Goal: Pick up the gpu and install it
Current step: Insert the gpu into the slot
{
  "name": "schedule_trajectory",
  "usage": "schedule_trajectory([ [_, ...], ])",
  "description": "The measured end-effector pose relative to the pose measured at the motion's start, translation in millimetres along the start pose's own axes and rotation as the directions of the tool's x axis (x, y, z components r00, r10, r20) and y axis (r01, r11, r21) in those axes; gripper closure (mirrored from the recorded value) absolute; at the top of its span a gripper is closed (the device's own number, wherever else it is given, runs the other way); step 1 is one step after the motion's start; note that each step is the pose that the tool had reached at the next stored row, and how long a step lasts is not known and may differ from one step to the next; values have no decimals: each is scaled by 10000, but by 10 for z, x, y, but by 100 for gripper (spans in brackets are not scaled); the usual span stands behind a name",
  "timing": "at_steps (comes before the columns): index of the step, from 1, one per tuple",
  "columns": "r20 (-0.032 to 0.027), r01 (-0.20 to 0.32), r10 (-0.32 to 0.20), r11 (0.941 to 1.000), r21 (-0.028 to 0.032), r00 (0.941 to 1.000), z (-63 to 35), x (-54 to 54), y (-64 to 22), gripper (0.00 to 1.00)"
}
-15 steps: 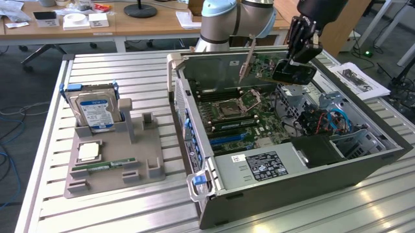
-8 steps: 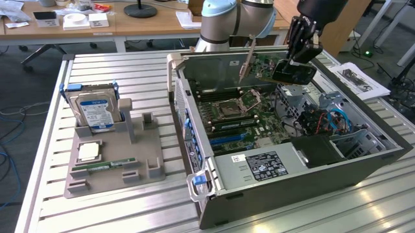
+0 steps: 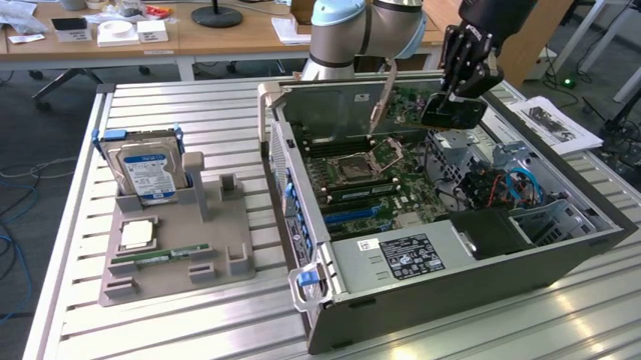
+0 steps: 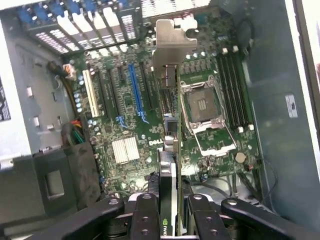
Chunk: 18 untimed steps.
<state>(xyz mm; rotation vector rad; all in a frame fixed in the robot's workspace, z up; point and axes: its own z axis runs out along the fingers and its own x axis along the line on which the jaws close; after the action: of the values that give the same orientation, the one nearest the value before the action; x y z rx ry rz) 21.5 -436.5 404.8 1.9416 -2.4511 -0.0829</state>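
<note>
My gripper [image 3: 461,91] hangs over the open computer case [image 3: 451,259], shut on the gpu [image 3: 446,112]. The card is held on edge above the motherboard [image 3: 365,176]. Its silver end bracket [image 3: 382,94] points toward the case's back wall. In the wrist view the gpu [image 4: 172,165] runs edge-on away from my gripper [image 4: 170,220], and its bracket [image 4: 170,42] ends near the rear slot covers. The card floats above the board between the blue slot [image 4: 135,92] and the CPU socket [image 4: 202,105], apart from both.
On the exterior view's left, a grey holder [image 3: 180,247] carries the hard drive with the blue-white label [image 3: 150,172], a CPU [image 3: 137,234] and a green RAM stick [image 3: 165,256]. Inside the case are cables [image 3: 511,187] and a black power supply shroud [image 3: 486,232].
</note>
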Motion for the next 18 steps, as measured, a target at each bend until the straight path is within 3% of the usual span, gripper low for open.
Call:
schedule_trajectory([
  [4,-37,727,-727,9974,-18,9973,2,0,0,73],
  [9,-77,1555,-1555,9878,-41,9878,5,1,0,73],
  [14,-80,1676,-1676,9858,-41,9858,9,0,1,73],
  [16,-80,1716,-1716,9852,18,9851,17,3,11,73],
  [18,-76,1756,-1755,9844,117,9845,30,6,22,73],
])
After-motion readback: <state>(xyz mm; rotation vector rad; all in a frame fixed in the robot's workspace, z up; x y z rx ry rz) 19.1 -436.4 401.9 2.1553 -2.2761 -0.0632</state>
